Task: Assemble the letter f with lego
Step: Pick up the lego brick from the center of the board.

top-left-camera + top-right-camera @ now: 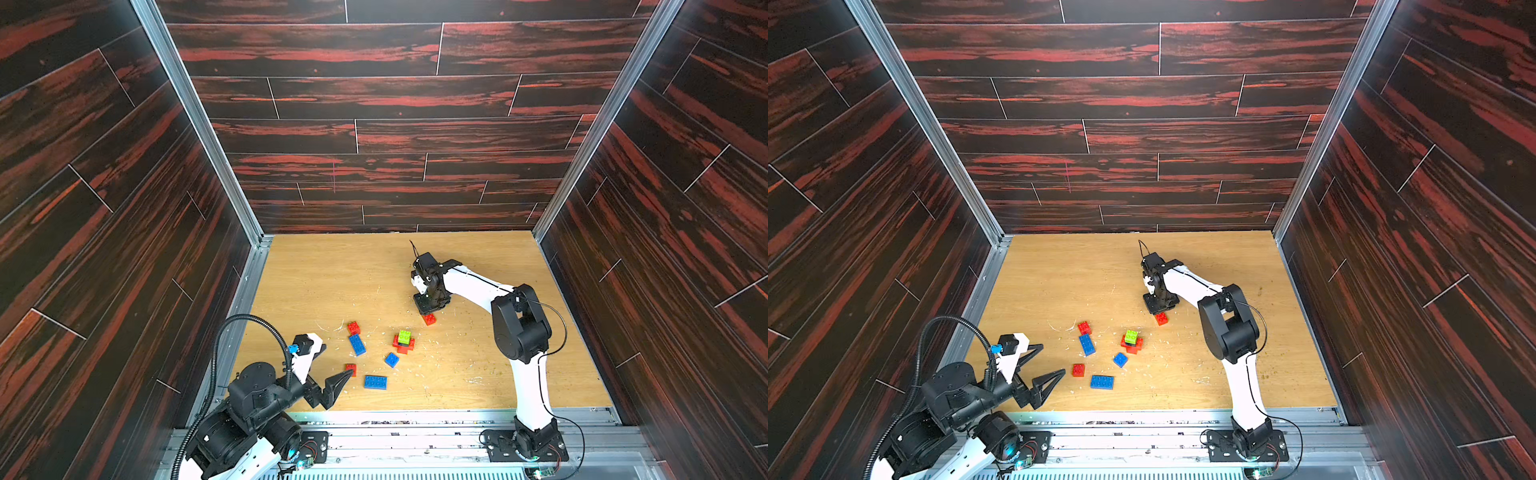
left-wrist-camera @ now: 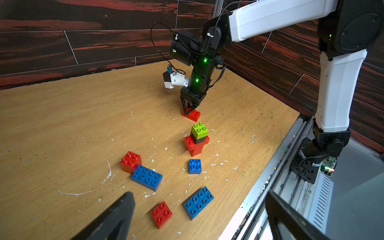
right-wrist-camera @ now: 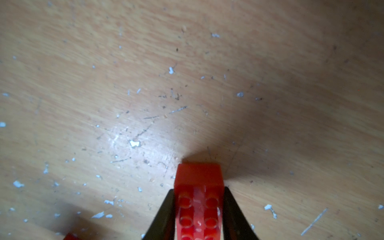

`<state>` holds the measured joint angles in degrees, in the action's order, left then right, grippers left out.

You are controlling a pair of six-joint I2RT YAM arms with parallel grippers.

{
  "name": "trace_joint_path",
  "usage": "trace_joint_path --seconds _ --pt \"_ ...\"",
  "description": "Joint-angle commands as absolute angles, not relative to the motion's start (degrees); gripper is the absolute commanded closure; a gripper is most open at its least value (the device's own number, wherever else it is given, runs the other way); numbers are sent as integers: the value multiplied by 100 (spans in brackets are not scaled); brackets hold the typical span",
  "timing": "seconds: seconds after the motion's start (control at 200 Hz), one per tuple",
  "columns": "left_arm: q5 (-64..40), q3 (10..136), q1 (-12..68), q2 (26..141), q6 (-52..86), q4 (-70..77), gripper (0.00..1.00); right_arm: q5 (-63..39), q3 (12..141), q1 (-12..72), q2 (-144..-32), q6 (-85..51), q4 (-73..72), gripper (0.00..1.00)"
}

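My right gripper [image 3: 199, 190] points down at the table, shut on a red oblong lego brick [image 3: 199, 176], one finger against each long side. That brick [image 2: 194, 116] rests on the wood in both top views [image 1: 430, 319] [image 1: 1162, 318]. Nearer the front stands a small stack [image 1: 404, 336] [image 1: 1131, 336]: a lime green brick [image 2: 199, 129] on a black one on red bricks [image 2: 195, 148]. My left gripper [image 1: 337, 360] [image 1: 1052, 358] [image 2: 198, 194] hovers open at the front left, holding nothing. A red square brick [image 2: 161, 214] and a blue oblong brick [image 2: 198, 202] lie just ahead of it.
A second blue oblong brick [image 1: 357, 345] touches a red square brick [image 1: 353, 327]. A blue square brick [image 1: 391, 359] lies alone near the stack. White flecks litter the wooden table [image 1: 332, 282]. A metal rail [image 1: 415, 415] runs along the front edge, and dark walls enclose the other sides.
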<state>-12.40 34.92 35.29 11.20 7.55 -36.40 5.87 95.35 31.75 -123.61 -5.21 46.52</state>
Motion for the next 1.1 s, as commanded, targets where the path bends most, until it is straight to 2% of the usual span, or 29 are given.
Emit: trace_joint_path --seconds 0.0,0.361,0.747,0.937,1.097 --pt "-1224 3456 3551 1186 767 -3587 0 615 9716 3155 -12546 -449 4857 68" --pt "-1230 3453 3551 1211 772 -3587 0 354 9818 3168 -12205 176 5252 77" --pt "-1209 3453 3551 1231 765 -3593 0 -371 9852 3207 -11219 1633 6025 78" --pt "-1212 3459 3551 1244 766 -3595 0 -476 9896 3274 -10875 2156 6333 78" --pt "-1212 3446 3551 1247 769 -3593 0 -311 9770 3681 -10594 2656 6442 78"
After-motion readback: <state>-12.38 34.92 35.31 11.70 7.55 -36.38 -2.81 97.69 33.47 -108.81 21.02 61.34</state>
